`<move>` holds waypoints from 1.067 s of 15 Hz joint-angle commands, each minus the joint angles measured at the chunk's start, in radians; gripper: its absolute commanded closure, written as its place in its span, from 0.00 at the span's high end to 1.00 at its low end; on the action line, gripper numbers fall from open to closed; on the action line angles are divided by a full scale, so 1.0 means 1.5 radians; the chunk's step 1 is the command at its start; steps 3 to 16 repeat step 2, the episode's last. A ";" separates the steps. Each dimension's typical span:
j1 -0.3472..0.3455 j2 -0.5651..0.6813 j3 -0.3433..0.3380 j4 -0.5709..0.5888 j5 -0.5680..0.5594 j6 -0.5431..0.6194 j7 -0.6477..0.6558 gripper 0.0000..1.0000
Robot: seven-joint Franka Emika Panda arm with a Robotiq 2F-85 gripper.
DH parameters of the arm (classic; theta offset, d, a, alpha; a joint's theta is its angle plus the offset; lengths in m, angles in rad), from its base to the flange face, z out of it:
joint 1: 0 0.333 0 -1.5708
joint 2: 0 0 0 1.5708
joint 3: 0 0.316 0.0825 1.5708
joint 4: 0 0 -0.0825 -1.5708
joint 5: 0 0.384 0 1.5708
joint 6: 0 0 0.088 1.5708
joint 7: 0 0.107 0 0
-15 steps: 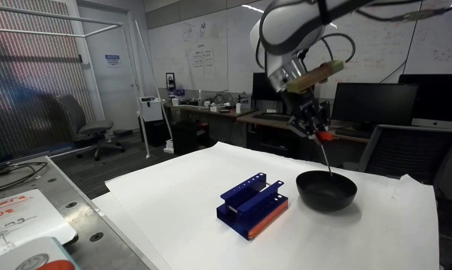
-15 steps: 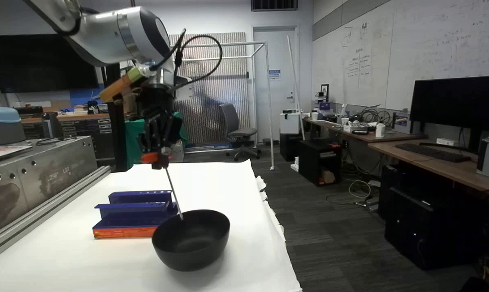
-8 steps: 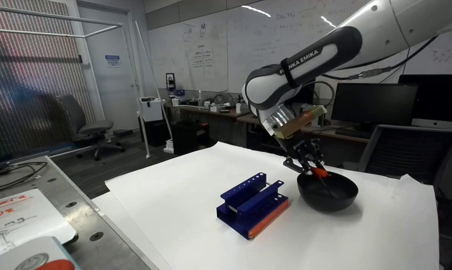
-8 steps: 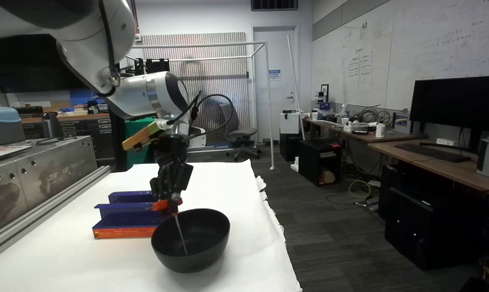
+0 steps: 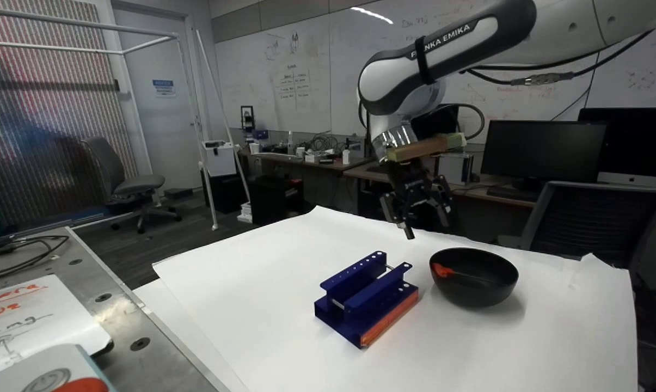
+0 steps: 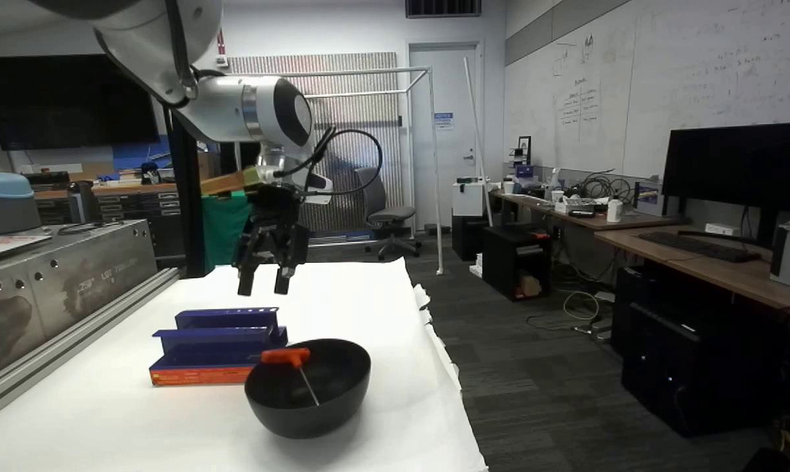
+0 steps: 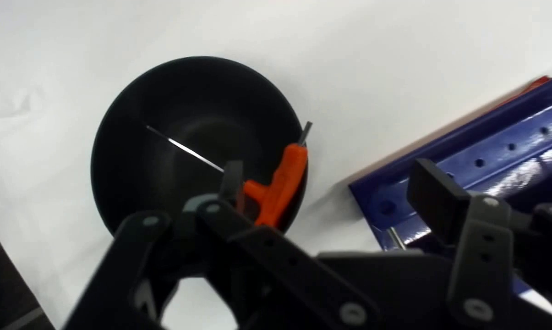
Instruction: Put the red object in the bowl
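The red object (image 7: pixel 285 178), a T-handled tool with a thin metal shaft, lies tilted in the black bowl (image 7: pixel 175 87). Its handle leans by the rim, and a short metal stub pokes past the rim in the wrist view. Both exterior views show the red object (image 5: pixel 442 270) (image 6: pixel 286 356) inside the bowl (image 5: pixel 476 296) (image 6: pixel 306 423). My gripper (image 7: pixel 333 190) is open, its fingers wide apart with nothing between them. In an exterior view the gripper (image 6: pixel 263 287) hangs above the table, higher than the bowl and off to its side. One finger hides part of the red handle in the wrist view.
Beside the bowl sits a blue slotted rack (image 5: pixel 382 296) with an orange-red underside, beneath one finger in the wrist view. White paper (image 5: pixel 262 305) covers the table. A metal bench (image 6: pixel 60 275) runs along one side, and a chair (image 5: pixel 600 223) stands behind the table.
The gripper went down to the bowl with the red object, opened, and rose away toward the rack's side. The red object has dropped from the fingers into the bowl.
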 commanded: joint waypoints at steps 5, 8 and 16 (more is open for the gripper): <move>-0.014 -0.130 0.016 -0.077 0.071 0.064 -0.054 1.00; -0.014 -0.130 0.016 -0.077 0.071 0.064 -0.054 1.00; -0.014 -0.130 0.016 -0.077 0.071 0.064 -0.054 1.00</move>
